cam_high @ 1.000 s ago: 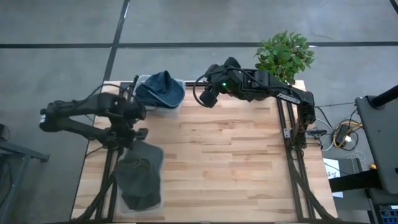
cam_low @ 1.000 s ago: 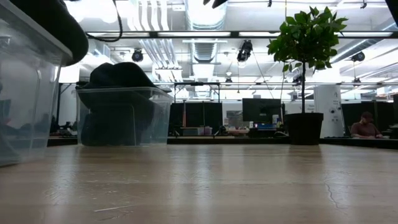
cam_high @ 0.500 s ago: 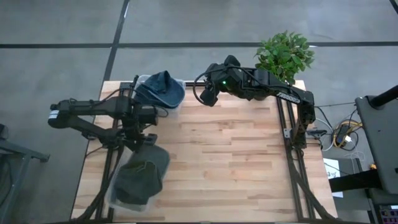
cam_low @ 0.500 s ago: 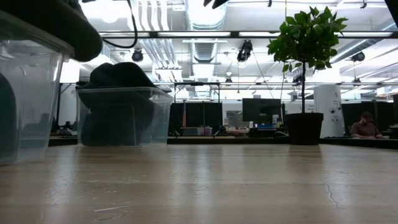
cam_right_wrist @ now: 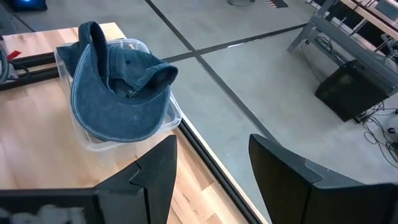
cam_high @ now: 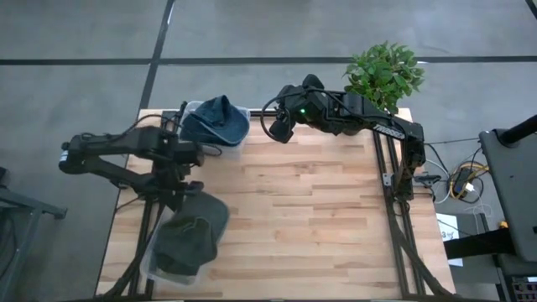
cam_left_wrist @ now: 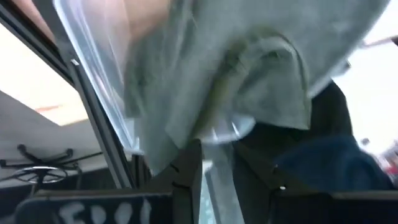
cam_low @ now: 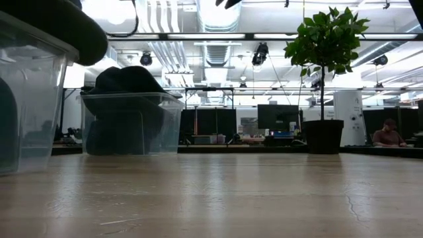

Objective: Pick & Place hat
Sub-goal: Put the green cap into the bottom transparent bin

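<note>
Wooden worktop [cam_high: 294, 210] on a grey concrete floor; the low view looks across it into an open lab with ceiling ducts, and a person [cam_low: 386, 134] sits far off at the right edge of that view. Two clear bins [cam_high: 235, 141] on the worktop: one at the far left corner, one at the near left corner [cam_high: 151, 267]. Blue hat [cam_high: 214, 119] sits on top of the far-left bin, brim hanging over its rim; the right wrist view shows it clearly [cam_right_wrist: 118, 93], the low view as a dark mound above the bin wall [cam_low: 125, 79]. Grey-green hat [cam_high: 189, 235] lies across the near-left bin, spilling over its edge toward the worktop's middle. Left gripper [cam_high: 180, 189] is along the left edge between the two bins, right at the grey-green hat's far end. In the left wrist view its fingers [cam_left_wrist: 186, 180] are part open just short of the cloth of that hat [cam_left_wrist: 236, 81], with the bin's clear wall [cam_left_wrist: 99, 81] just beside. Right gripper [cam_high: 279, 127] hovers off the worktop near the far edge, just right of the blue hat, fingers [cam_right_wrist: 155, 171] released with nothing between them. Potted plant [cam_high: 384, 75] stands at the far right corner.
</note>
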